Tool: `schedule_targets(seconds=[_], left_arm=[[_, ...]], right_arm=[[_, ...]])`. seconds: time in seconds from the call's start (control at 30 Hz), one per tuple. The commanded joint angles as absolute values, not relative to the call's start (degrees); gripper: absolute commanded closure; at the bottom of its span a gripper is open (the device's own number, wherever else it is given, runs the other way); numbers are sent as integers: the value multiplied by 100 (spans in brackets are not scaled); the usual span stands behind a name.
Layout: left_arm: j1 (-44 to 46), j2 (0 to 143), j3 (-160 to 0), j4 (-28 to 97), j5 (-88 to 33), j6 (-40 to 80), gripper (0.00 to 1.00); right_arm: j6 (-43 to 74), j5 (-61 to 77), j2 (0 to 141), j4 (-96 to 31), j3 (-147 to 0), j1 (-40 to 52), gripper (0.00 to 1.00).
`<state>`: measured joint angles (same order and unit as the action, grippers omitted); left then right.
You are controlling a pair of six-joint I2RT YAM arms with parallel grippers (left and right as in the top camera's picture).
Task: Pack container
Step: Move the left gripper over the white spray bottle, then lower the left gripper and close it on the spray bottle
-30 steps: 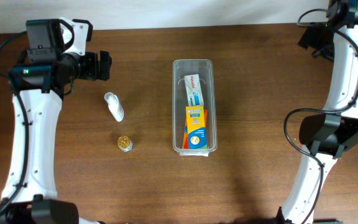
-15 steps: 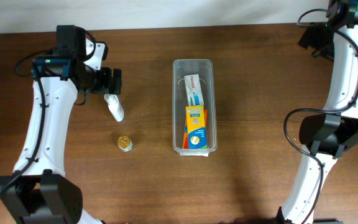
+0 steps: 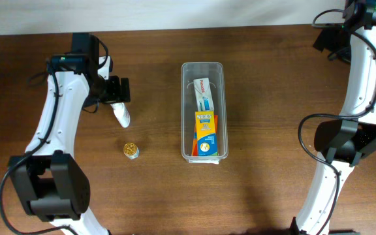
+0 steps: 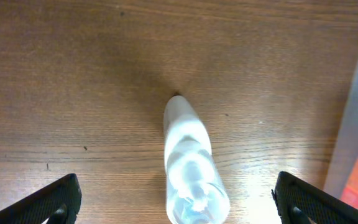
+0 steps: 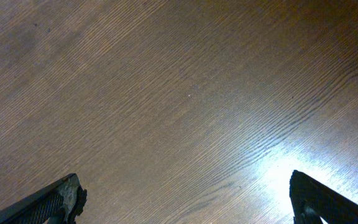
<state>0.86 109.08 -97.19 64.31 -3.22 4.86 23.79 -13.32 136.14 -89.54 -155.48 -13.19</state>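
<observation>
Swung the left end effector (image 3: 116, 90) inward across the dark brown wooden table (image 3: 273, 85) over the last second, from the 9 o'clock side to a spot right at the 12 o'clock side of the small white plastic bottle (image 3: 121, 115). Left everything else where it lay.

Shows, from the left wrist, both black fingertips (image 4: 58, 199) set wide apart at the lower corners, touching nothing, with the near end of the bottle standing upright between them and its base pointing to 12 o'clock in that view. Finds a small round gold-coloured item (image 3: 130, 150) at about 6 o'clock of the bottle, near it but apart.

Places the long narrow clear plastic container (image 3: 184, 111) at the table's centre, long axis running 12 to 6 o'clock, well apart from the bottle, at its 3 o'clock. Holds inside a white and green carton (image 3: 203, 93) in the 12 o'clock half and an orange and yellow cardboard box (image 3: 205, 134) in the 6 o'clock half, ends meeting near the middle.

Sets the right end effector (image 5: 188, 202) above bare wood, fingers spread wide and gripping nothing, with its arm along the table's 3 o'clock side.
</observation>
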Motion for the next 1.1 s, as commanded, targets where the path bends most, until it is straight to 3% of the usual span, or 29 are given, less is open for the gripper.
schedule_targets(seconds=[0.0,1.07], left_arm=[[165,11065,-9824,6490,-145,670,0],[386,11395,-9821,6611,132,829,1]], right_arm=[[2408,-1439,13662,-8952,-15653,-1321,1],[2408,-1439,13662,-8952,-15653,-1317,2]])
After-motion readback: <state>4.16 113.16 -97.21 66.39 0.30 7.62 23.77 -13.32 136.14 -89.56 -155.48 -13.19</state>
